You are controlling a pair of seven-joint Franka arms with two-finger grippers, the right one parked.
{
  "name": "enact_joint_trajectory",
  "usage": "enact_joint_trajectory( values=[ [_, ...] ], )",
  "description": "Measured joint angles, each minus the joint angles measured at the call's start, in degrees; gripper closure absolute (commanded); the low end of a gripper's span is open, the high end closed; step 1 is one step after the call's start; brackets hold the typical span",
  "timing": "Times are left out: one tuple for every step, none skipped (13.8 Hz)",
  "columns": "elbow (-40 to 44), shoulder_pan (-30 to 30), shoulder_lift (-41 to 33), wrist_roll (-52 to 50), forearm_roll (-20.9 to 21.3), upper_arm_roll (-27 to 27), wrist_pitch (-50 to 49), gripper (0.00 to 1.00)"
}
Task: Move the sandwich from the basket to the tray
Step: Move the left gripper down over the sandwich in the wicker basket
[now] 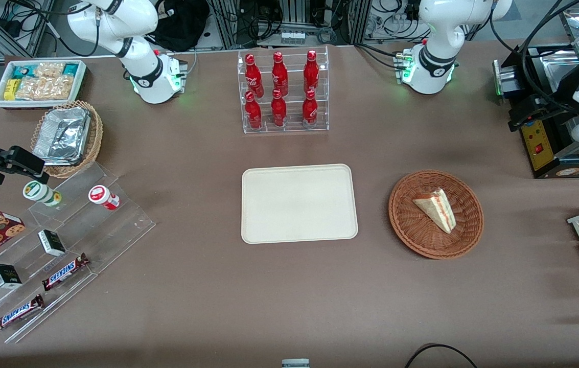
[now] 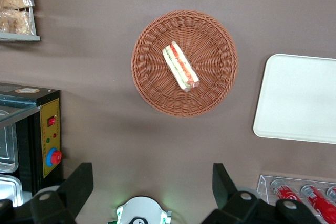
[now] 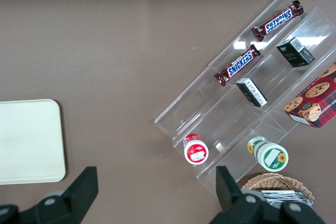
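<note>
Front view: sandwich (image 1: 436, 209) lies on its side in the reddish-brown wicker basket (image 1: 412, 225), toward the working arm's end of the counter (image 1: 289, 286). Cream tray (image 1: 299, 203) sits well apart from the basket, bare. Coca-Cola bottle rack (image 1: 283, 91) at 12 o'clock from the tray. The tool is at the right, in front of the oven, here.

Left wrist view: tool (image 2: 152, 184) hangs high over the counter, fingers (image 2: 79, 182) spread wide, holding nothing. Sandwich (image 2: 180, 66) in basket (image 2: 152, 87), filling layers showing; tray (image 2: 294, 98) partly cut off.

Right wrist view: tray corner (image 3: 29, 140) only; Snickers bars (image 3: 237, 65) on clear stepped shelf.
</note>
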Motion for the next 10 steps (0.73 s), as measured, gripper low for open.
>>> enact_joint_trajectory(
  values=[
    [0.0,0.0,0.0,0.0,0.0,0.0,0.0,0.0],
    [0.0,-0.1,0.0,0.0,0.0,0.0,-0.1,0.0],
    [0.0,-0.1,0.1,0.0,0.0,0.0,-0.1,0.0],
    [-0.2,-0.2,0.2,0.0,0.0,0.0,-0.3,0.0],
    [-0.8,-0.2,0.4,0.0,0.0,0.0,-0.4,0.0],
    [-2.3,-0.3,0.8,0.0,0.0,0.0,-0.1,0.0],
    [-4.8,-0.3,1.3,-0.1,0.0,0.0,1.7,0.0],
    [-8.2,-0.4,1.7,-0.1,0.1,-0.2,5.5,0.0],
    [-12.2,-0.4,2.1,-0.1,0.1,-0.5,10.4,0.0],
    [-16.4,-0.5,2.4,-0.7,0.0,-0.8,15.4,0.0]
  ],
)
